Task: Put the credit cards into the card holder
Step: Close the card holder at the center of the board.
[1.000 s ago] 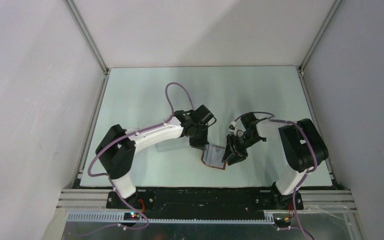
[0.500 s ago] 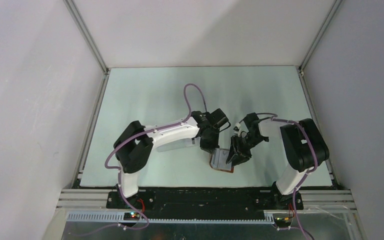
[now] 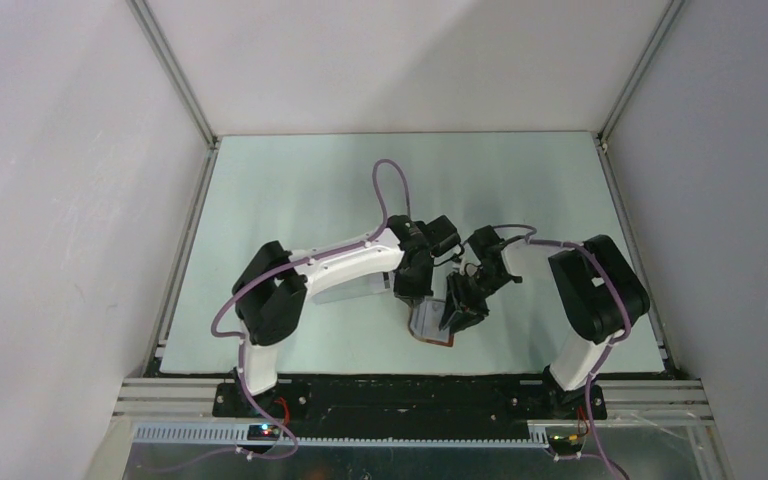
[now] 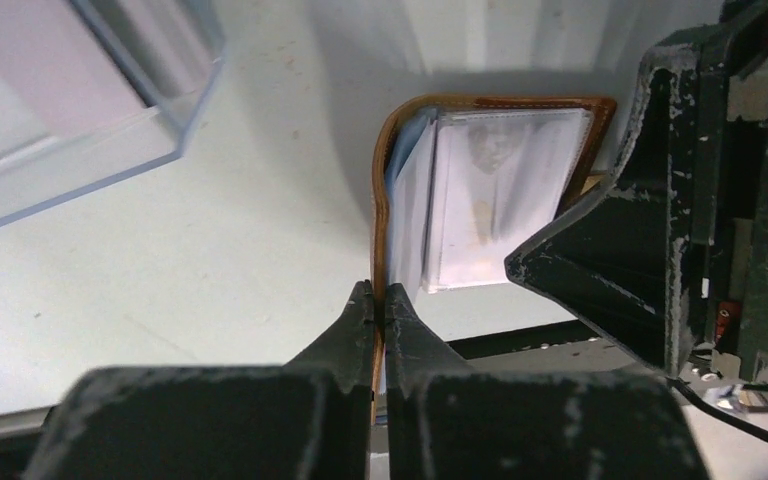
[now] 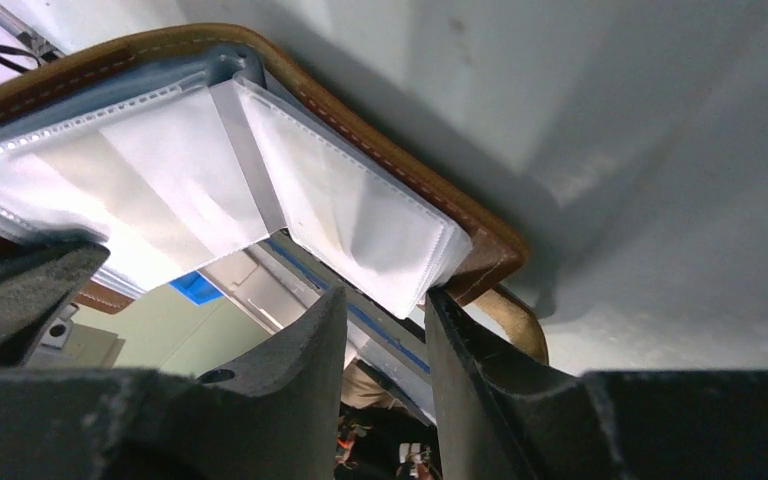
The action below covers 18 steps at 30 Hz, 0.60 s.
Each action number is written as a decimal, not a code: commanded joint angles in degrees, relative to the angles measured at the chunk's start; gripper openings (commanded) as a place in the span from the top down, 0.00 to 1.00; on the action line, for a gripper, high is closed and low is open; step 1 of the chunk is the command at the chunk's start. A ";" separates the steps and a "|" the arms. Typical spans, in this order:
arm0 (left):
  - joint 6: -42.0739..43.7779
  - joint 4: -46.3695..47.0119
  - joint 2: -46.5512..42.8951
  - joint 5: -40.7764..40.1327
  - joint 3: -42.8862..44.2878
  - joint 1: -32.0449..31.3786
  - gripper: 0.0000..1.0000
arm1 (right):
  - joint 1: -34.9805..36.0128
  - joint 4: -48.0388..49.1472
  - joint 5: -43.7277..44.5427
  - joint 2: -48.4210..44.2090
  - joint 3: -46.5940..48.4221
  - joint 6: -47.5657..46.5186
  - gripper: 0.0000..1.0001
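The card holder is a tan-brown leather wallet, open near the table's front edge, with clear sleeves fanned out. My left gripper is shut on the wallet's brown leather edge; in the top view it sits at the wallet's far side. My right gripper is open, its tips at the corner of the clear sleeves, next to the snap tab. In the top view it is over the wallet's right side. No card with a dark stripe shows clearly.
A clear plastic box with pale contents lies left of the wallet, partly under my left arm. The right gripper's body crowds the wallet's right side. The table's dark front rail is close in front of the wallet.
My left arm has swung right and its gripper stands at the wallet. The wallet and right gripper shifted a little right, then slightly back left.
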 commanded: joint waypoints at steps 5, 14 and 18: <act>1.95 -12.11 0.24 -8.77 3.07 0.44 1.00 | 1.69 3.43 2.34 -2.66 1.38 1.91 0.56; 3.17 -17.83 1.90 -12.70 7.37 0.54 1.00 | 0.28 1.90 4.61 -4.30 1.39 1.23 0.55; 3.68 -17.95 3.68 -12.04 9.38 0.17 1.00 | 0.14 2.42 4.83 -2.78 1.40 0.78 0.54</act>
